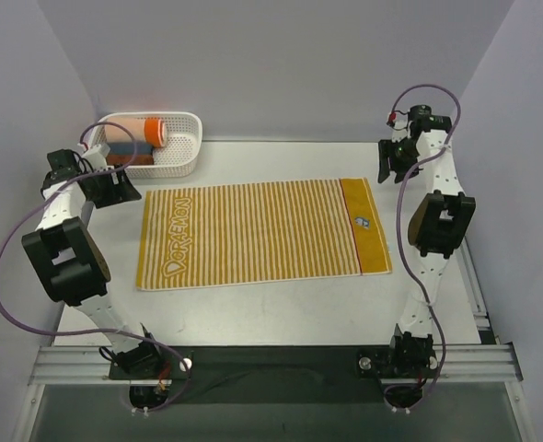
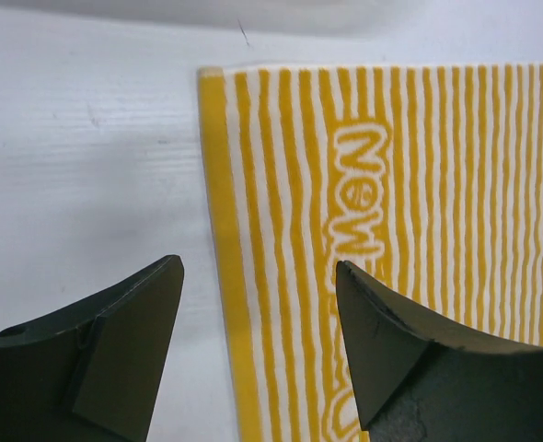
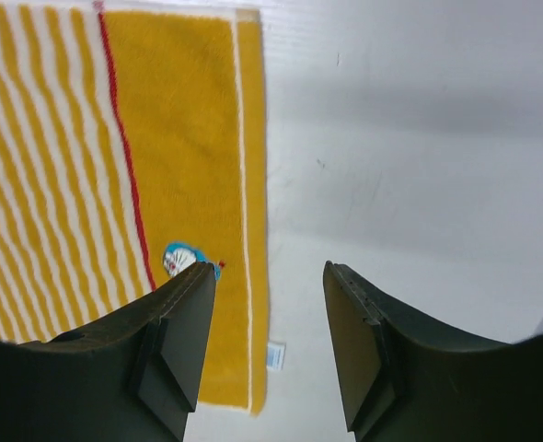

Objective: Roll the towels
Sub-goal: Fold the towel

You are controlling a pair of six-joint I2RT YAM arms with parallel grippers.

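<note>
- Dark fingers of the left gripper stand wide apart and empty, straddling the lettered end of the towel.
- Right gripper is likewise parted and empty, above the mustard band's outer edge.
- Towel lies flat and unrolled in the middle of the table.
- White basket of rolls sits at the far left, apart from the towel; only the top view shows more than its edge.
- Right wrist view alone shows a small white tag.

Terry-cloth towel lies on a smooth matt table.

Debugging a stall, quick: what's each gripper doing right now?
Left gripper: open, holding nothing, above the towel.
Right gripper: open, holding nothing.
</note>
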